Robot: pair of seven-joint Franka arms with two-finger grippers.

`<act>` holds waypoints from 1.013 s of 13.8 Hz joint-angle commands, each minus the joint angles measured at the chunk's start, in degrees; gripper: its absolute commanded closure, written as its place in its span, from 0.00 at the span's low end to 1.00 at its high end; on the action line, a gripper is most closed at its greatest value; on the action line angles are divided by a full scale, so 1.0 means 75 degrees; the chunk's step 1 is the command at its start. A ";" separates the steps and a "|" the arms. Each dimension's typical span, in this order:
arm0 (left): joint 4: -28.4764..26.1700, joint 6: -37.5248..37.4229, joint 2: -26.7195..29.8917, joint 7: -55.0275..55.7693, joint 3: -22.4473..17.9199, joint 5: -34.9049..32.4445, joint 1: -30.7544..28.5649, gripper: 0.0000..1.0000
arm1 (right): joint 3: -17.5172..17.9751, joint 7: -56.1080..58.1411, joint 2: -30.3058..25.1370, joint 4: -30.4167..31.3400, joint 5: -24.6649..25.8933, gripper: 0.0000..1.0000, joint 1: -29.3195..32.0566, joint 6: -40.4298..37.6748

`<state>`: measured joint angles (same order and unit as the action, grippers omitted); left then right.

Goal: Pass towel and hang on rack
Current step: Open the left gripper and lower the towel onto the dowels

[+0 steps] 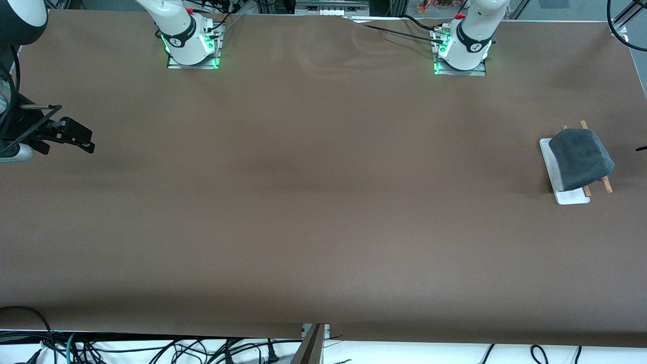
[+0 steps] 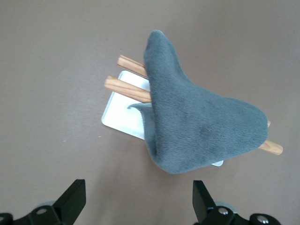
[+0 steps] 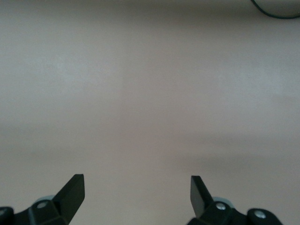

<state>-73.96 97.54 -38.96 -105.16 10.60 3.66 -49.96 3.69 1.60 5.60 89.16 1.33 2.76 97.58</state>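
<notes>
With the towel (image 2: 201, 126) draped across both rods of the rack (image 2: 126, 112), my left gripper (image 2: 136, 201) stands released, jaws spread wide and empty, directly above the bench (image 1: 303, 202) just beside the rack. The towel lies over the rods so that its weight falls on either side of them; this balance is what I judge keeps it from sliding off. Two rod ends project free on each side of the cloth, and the white base shows beneath. The grey side faces up; the reverse is not visible. The rack sits at the left arm's end of the bench. No container is present in any view. My right gripper (image 3: 136, 197) waits released over bare bench at the right arm's end, holding nothing. I judge the hanging step complete.
</notes>
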 commanded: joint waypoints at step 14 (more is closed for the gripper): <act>0.0207 -0.1193 0.1641 0.5720 -0.0018 -0.0618 0.2953 0.00 | 0.0000 -0.0084 0.0085 -0.0192 0.0081 0.00 0.0007 -0.0038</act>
<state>-69.98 89.35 -30.54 -67.03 12.18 0.92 -32.51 3.58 1.60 5.63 89.13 1.33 2.80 97.60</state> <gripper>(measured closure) 0.000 0.000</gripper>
